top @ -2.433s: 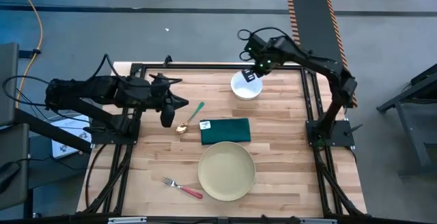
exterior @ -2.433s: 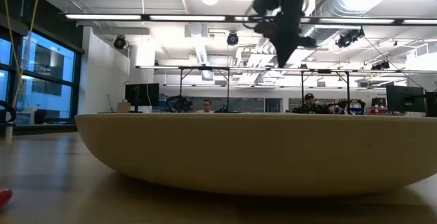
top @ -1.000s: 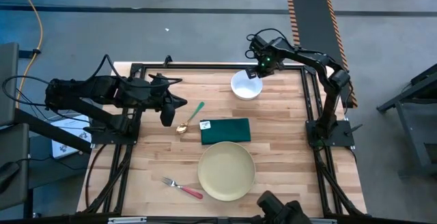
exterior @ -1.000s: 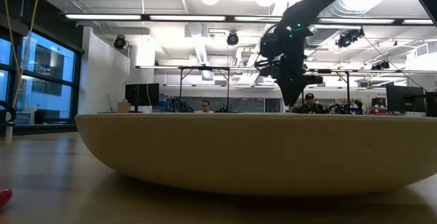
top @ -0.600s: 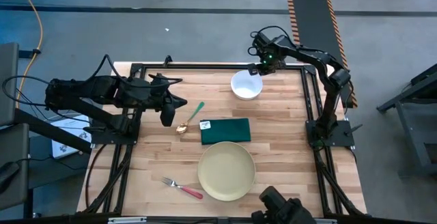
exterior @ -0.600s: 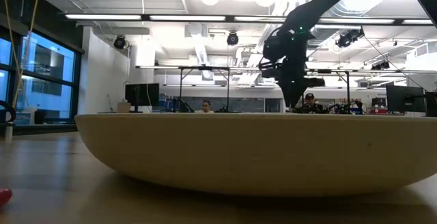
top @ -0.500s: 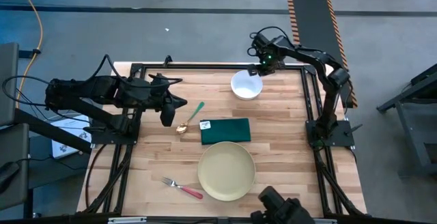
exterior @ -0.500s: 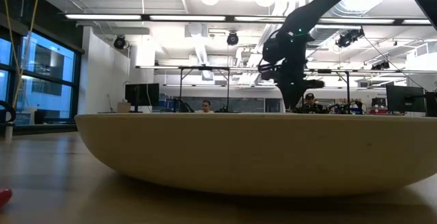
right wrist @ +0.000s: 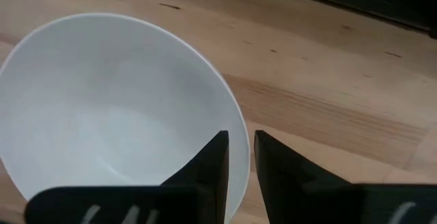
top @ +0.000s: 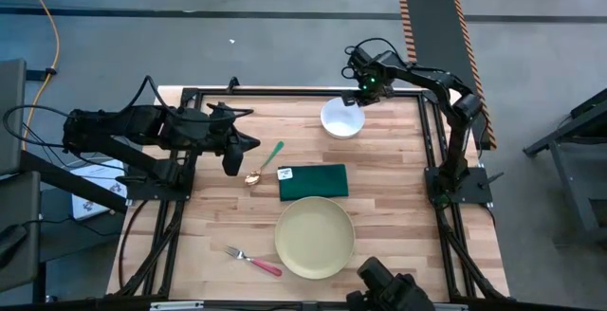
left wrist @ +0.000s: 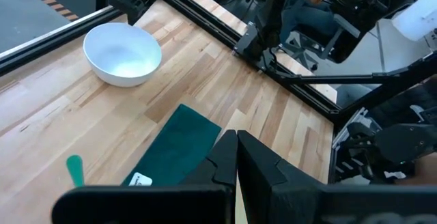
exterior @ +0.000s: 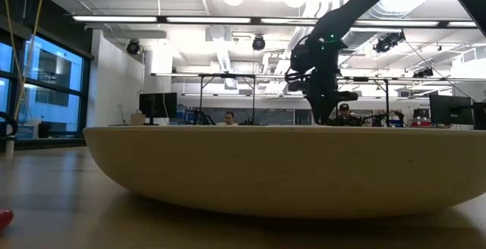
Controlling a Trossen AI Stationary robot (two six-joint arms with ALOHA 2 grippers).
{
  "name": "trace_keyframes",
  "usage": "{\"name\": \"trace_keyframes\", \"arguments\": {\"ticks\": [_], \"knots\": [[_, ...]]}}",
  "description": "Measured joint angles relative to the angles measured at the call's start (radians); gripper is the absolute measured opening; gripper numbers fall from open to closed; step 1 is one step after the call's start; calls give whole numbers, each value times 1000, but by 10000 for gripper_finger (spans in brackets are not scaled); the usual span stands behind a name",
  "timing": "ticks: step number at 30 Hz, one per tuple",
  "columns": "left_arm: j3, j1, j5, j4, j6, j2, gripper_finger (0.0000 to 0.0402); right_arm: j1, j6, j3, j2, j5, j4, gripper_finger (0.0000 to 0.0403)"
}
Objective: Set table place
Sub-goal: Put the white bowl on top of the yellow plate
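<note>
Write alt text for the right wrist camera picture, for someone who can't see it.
Close-up of a white bowl on the wooden table, with the right gripper straddling its rim: one dark finger inside the bowl, the other outside. The bowl is empty.

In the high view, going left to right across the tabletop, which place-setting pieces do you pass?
Fork → spoon → napkin → bowl. The plate sits below the napkin, spanning much the same stretch, so its place in the order is unclear.
</note>
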Motion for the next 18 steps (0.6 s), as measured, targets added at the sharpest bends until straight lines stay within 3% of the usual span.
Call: {"name": "trace_keyframes", "arguments": {"ticks": [18], "knots": [[0,0,1,-28,-8,0,1,-11,0,0,25,-17,16,63]]}}
